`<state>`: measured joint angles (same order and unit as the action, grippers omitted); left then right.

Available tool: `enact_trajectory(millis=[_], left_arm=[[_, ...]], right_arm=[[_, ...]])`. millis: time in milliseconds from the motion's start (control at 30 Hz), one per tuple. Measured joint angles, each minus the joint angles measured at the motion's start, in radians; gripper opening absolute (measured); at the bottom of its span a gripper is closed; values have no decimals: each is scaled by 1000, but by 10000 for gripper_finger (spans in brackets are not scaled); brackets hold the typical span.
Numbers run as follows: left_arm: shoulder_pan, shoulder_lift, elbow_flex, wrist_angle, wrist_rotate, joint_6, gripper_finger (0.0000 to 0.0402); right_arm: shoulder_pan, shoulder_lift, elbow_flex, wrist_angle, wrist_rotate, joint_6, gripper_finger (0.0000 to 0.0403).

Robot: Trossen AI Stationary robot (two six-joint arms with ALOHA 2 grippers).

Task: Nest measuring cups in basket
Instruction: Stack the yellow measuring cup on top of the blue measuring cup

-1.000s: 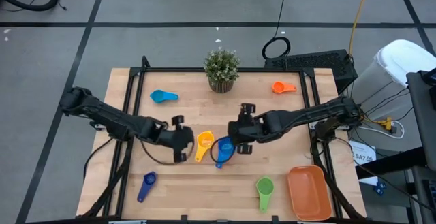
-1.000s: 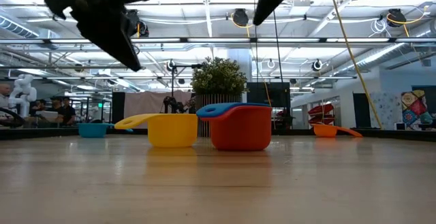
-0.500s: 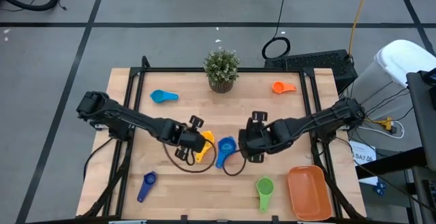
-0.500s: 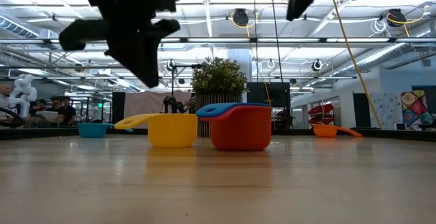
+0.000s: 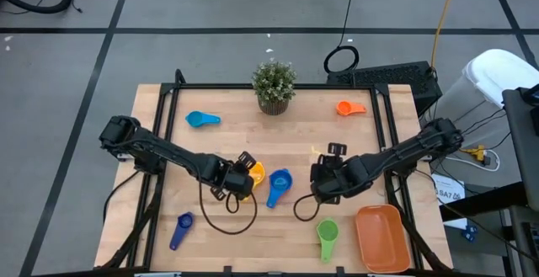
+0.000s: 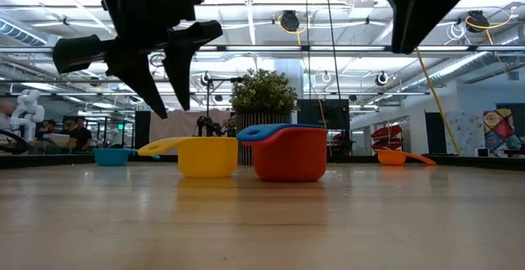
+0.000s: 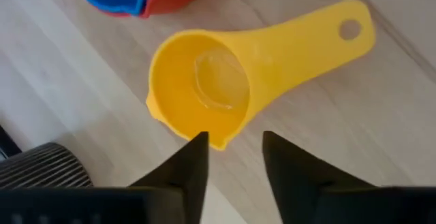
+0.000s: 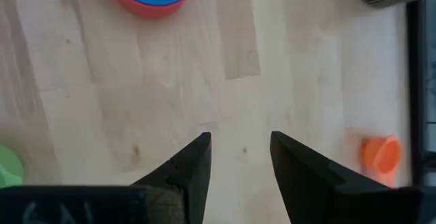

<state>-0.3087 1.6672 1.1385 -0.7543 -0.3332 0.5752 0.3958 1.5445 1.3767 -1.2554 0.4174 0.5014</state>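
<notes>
The yellow cup point(image 5: 256, 173) stands on its base mid-table, handle toward the near edge point(image 7: 306, 37). My left gripper point(image 5: 239, 178) hovers open just above it point(image 6: 168, 98), fingertips past the rim point(image 7: 235, 146). The blue cup point(image 5: 280, 178) sits nested in the red cup point(image 6: 289, 157). My right gripper point(image 5: 323, 182) is open over bare wood to their right point(image 8: 242, 146). The green cup point(image 5: 327, 230) lies beside the orange basket point(image 5: 383, 239). The light blue cup point(image 5: 200, 119), orange cup point(image 5: 349, 107) and dark blue cup point(image 5: 181, 229) lie apart.
A small potted plant point(image 5: 274, 85) stands at the far edge's middle. Black cables hang in loops from both grippers point(image 5: 240, 218). Bare wood lies between the red cup and the green cup. People sit in the room behind point(image 6: 57, 135).
My left gripper has moved toward the table's right and slightly nearer, ending over the yellow cup, and has turned about. My right gripper has drawn away from the blue-in-red cup toward the right and near edges. The cups have stayed put.
</notes>
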Motion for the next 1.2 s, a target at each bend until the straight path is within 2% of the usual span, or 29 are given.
enact_trajectory(millis=[133,267,600,833,1033,1200], left_arm=[[0,0,0,16,0,36,190],[0,0,-1,15,0,83,204],[15,0,-50,37,-1,132,179],[15,20,-63,165,-4,101,177],[15,86,-66,127,-10,101,177],[13,91,-66,113,-47,102,177]], right_arm=[[6,-58,-65,37,-2,50,146],[19,-104,-100,74,-1,63,146],[18,-163,-127,184,1,51,146],[19,-162,-128,209,1,35,146],[19,-162,-128,210,-2,33,146],[19,-162,-128,208,-2,29,146]])
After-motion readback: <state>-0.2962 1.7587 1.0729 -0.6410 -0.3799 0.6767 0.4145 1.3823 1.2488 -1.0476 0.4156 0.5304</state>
